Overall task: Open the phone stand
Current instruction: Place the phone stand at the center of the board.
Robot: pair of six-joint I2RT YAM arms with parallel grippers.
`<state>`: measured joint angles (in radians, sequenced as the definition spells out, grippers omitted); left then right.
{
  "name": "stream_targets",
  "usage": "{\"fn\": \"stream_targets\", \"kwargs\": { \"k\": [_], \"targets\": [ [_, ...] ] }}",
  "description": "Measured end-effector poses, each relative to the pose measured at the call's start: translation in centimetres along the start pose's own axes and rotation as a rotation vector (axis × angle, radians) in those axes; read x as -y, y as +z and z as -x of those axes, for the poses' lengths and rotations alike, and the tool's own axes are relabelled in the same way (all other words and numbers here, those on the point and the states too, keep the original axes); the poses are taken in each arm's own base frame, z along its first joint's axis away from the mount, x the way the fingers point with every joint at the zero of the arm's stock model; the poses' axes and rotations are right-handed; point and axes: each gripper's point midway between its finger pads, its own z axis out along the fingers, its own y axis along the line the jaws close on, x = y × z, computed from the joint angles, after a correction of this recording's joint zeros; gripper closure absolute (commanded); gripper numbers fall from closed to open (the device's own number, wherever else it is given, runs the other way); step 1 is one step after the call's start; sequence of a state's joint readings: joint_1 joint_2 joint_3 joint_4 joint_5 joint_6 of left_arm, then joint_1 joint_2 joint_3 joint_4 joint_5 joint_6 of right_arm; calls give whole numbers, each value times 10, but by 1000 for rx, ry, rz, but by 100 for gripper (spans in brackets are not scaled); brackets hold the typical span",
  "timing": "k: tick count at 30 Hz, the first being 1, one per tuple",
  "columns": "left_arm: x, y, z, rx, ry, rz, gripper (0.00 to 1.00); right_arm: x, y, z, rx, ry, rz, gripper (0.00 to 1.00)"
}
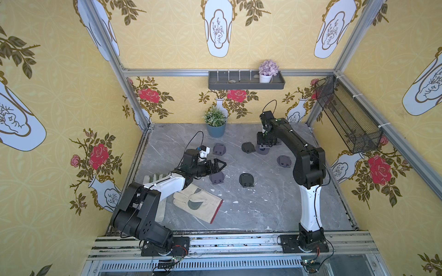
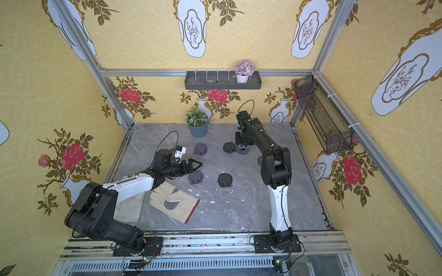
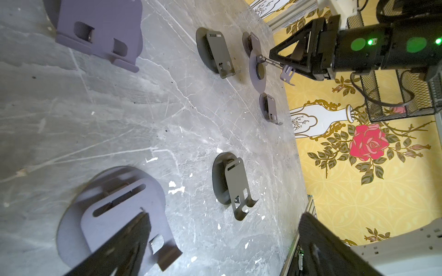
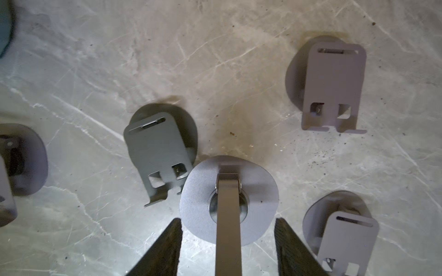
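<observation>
Reaching to the far side of the grey marble tabletop (image 1: 263,210), the right gripper (image 1: 265,143) points down over the phone stand (image 1: 263,151). Its jaws are part-way closed on the stand's raised support plate (image 3: 287,73), which the left wrist view shows edge-on, lifted clear of the base. In the right wrist view the round base (image 4: 198,191) lies flat on the marble, and the hinged arm (image 4: 228,239) rises from its middle between the two fingers (image 4: 165,248), with a gap on either side. A folded stand (image 1: 248,147) lies just beside it. The left gripper (image 1: 223,166) hangs wide open with nothing in it, low over another folded stand (image 1: 216,178) near the middle of the table. Four more lie flat and well apart from each other. A work glove (image 1: 198,203) lies near the front edge beside the left arm, and a potted plant (image 1: 215,124) stands at the back wall.
</observation>
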<state>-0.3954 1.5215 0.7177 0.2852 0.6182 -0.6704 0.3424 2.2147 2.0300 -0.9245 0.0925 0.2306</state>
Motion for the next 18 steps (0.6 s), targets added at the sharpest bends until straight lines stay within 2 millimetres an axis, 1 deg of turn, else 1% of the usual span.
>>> {"fn": "stream_targets", "kwargs": {
  "k": [3, 6, 11, 18],
  "targets": [
    [-4, 2, -2, -12, 1, 9, 1, 16, 6, 7, -9, 13, -21, 60],
    [-7, 5, -4, -24, -5, 18, 1, 28, 14, 14, -12, 27, -41, 60],
    [-10, 10, -3, -34, -7, 20, 1, 27, 29, 14, -38, 12, -20, 59],
    [-12, 15, -1, -42, -11, 19, 1, 20, 42, 9, -77, -2, 19, 56]
  ]
}}
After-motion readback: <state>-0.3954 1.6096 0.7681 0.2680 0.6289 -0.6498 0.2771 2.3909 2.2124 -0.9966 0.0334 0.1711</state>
